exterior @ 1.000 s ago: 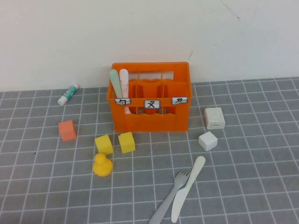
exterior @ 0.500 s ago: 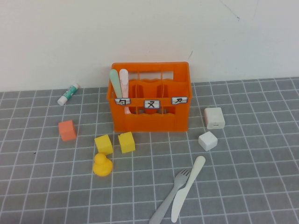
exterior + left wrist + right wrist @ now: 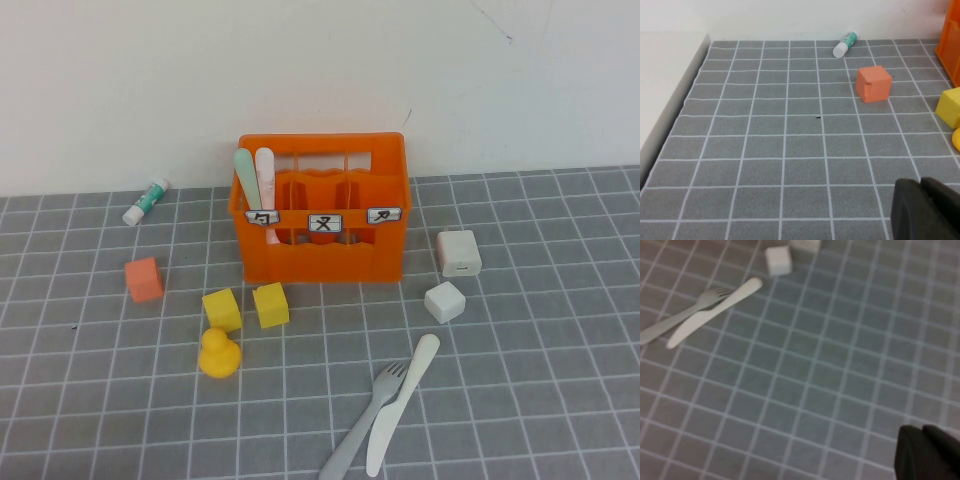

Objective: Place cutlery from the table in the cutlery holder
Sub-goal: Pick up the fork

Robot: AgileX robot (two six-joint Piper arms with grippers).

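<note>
- My left gripper (image 3: 925, 210) shows only in its own wrist view, as a dark mass low in the corner above bare table (image 3: 790, 150); the two fingers lie pressed together with no gap and nothing between them.
- My right gripper (image 3: 926, 452) likewise shows only in its wrist view, hanging over empty tiles well apart from the cutlery; its dark fingers look closed against each other, holding nothing.
- Neither gripper appears in the high view.
- The holder (image 3: 322, 208) stands upright at the back of the table, close to the wall, with three white labels along its front.
- The green spoon (image 3: 245, 175) and pink spoon (image 3: 266, 180) stand side by side in the holder's left compartment, handles sticking up above the rim.
- The fork (image 3: 365, 420) and knife (image 3: 400, 405) lie flat on the table at the front, right of centre, side by side and touching or nearly so, both slanted with their far ends pointing back and to the right.
- A white cube (image 3: 445, 301) sits near the knife's far tip; a white charger (image 3: 459, 253) sits just behind it, to the holder's right.
- Two yellow cubes (image 3: 245, 307) and a yellow duck (image 3: 218, 353) sit in front of the holder's left corner.
- An orange cube (image 3: 144, 279) lies farther left, and a tube (image 3: 147, 201) lies by the wall.
</note>
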